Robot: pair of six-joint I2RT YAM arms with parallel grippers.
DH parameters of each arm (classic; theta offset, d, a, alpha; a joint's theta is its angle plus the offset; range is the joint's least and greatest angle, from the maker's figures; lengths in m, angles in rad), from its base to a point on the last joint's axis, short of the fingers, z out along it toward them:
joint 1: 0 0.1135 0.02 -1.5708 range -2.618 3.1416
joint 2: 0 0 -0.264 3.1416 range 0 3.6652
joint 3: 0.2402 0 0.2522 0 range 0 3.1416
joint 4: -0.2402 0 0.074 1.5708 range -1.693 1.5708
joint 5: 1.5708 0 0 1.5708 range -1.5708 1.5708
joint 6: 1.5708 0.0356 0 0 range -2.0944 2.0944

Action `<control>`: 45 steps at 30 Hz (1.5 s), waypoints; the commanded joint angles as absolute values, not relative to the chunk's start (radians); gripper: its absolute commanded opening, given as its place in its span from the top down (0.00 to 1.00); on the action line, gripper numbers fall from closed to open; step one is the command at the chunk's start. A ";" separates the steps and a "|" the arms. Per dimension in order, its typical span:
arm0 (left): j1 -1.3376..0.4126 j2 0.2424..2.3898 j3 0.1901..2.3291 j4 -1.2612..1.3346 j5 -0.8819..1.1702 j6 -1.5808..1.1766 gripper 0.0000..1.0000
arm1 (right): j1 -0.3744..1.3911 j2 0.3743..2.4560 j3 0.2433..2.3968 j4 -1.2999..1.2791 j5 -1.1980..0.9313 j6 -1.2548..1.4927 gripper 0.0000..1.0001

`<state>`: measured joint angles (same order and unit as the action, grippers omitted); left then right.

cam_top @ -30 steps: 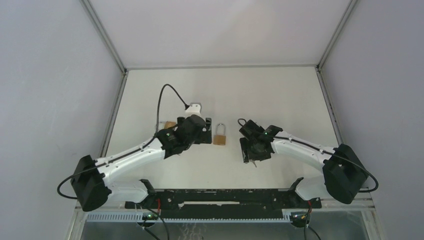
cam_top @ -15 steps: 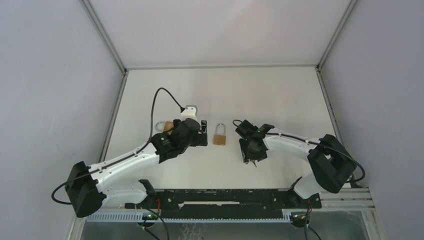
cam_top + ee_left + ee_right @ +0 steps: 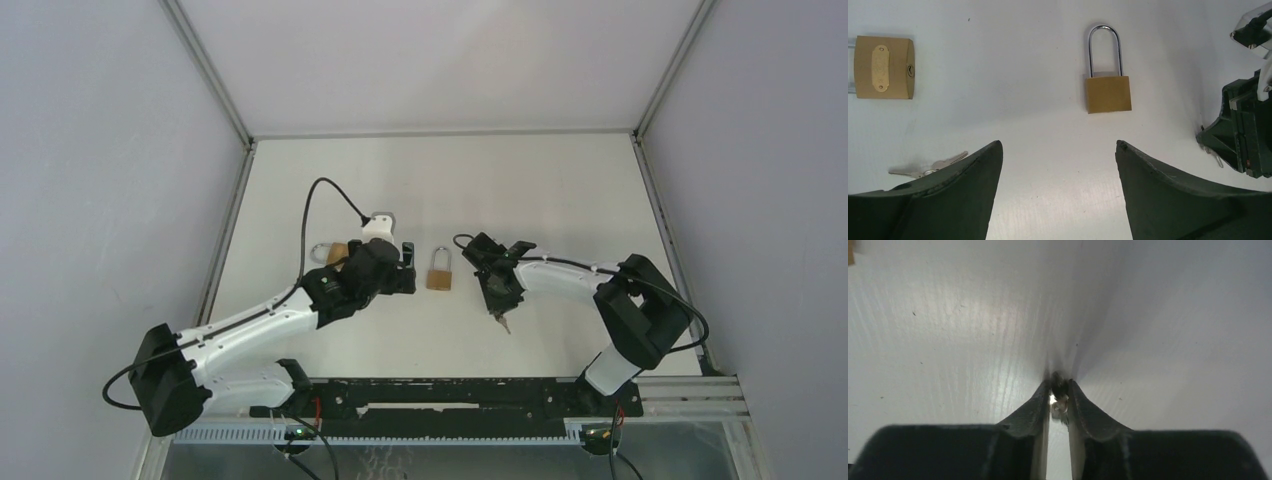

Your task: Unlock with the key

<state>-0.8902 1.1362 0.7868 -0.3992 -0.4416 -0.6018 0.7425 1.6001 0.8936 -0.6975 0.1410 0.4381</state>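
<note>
A padlock (image 3: pixel 1107 80) lies ahead of the left gripper (image 3: pixel 1058 145). A second padlock (image 3: pixel 883 67) and keys (image 3: pixel 930 167) lie to its left. A key (image 3: pixel 1058 405) sits between the right gripper's (image 3: pixel 1060 385) fingers.

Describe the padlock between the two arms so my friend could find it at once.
On the white table, look between the left gripper and the right gripper. A brass padlock lies there, silver shackle pointing away from the arms' bases. The other padlock, beyond the left arm, lies sideways.
</note>
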 commanded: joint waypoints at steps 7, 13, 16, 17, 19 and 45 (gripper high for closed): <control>-0.887 1.098 0.757 -0.322 -0.382 -0.570 0.15 | 0.712 1.630 0.829 -0.631 0.102 0.411 1.00; -0.903 1.091 0.750 -0.233 -0.246 -0.528 0.18 | 0.715 1.542 0.817 -0.593 0.039 0.398 1.00; -0.909 1.082 0.741 -0.187 -0.175 -0.517 0.22 | 0.709 1.459 0.785 -0.554 -0.052 0.373 1.00; -0.910 1.075 0.735 -0.171 -0.154 -0.517 0.23 | 0.704 1.432 0.774 -0.541 -0.076 0.368 1.00; -0.910 1.064 0.723 -0.136 -0.115 -0.520 0.25 | 0.691 1.374 0.748 -0.512 -0.124 0.366 1.00; -0.910 0.876 0.636 0.099 0.374 -0.570 0.39 | 0.755 0.848 0.595 -0.123 -0.563 0.308 1.00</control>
<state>-0.9070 0.9142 0.6338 0.0322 0.2562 -0.5514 0.7368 0.9012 0.6018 -0.2302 -0.4999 0.3534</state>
